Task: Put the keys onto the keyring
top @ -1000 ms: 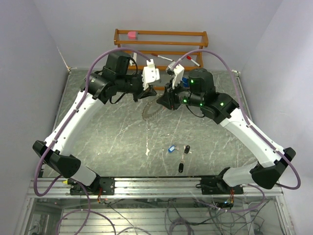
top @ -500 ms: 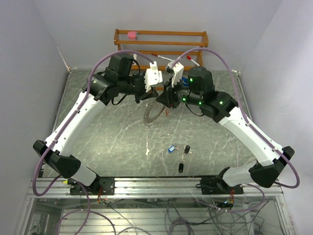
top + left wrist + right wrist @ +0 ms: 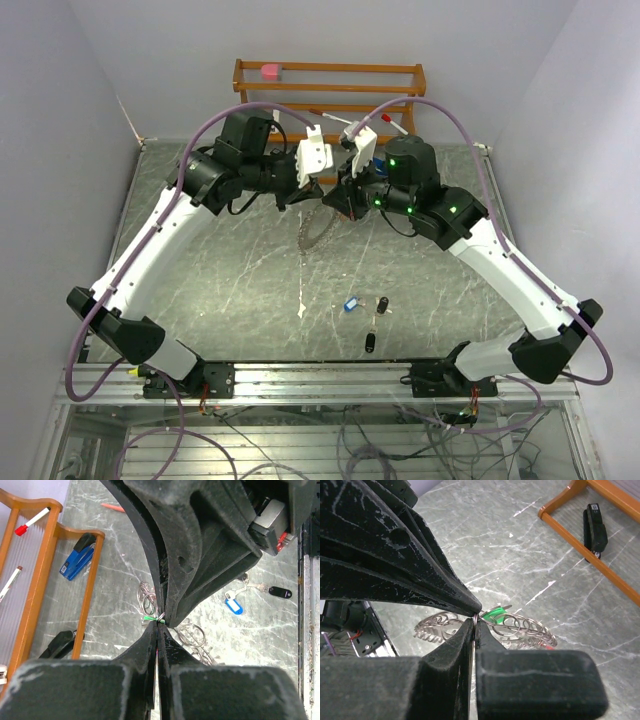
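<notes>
From my screen, the table (image 3: 220,270) is grey-green marbled stone, closed in by pale walls (image 3: 60,120) on 3 sides. A rail with loose cabling runs along the near edge at 6 o'clock.

The only holder is a wooden rack (image 3: 330,70) at 12 o'clock. Its top rail carries a pink block (image 3: 270,71). Lower down I see 2 red-capped markers (image 3: 31,522), a blue stapler (image 3: 77,556) and a black tool (image 3: 595,530).

The keyring (image 3: 318,228) hangs off the table at the centre, just toward 12 o'clock, between the 2 arms. The left claw (image 3: 158,626) is pinched tight on its wire. The right claw (image 3: 474,621) is closed too, tip to tip against the left at the same spot. I cannot tell whether it nips the ring or something else there. The green key (image 3: 494,614) sits at that junction, just behind the tips.

The blue key (image 3: 350,303) lies on the table at 6 o'clock from the ring. A black key (image 3: 383,306) lies just at its 3 o'clock, and a second black key (image 3: 370,342) lies nearer me.
</notes>
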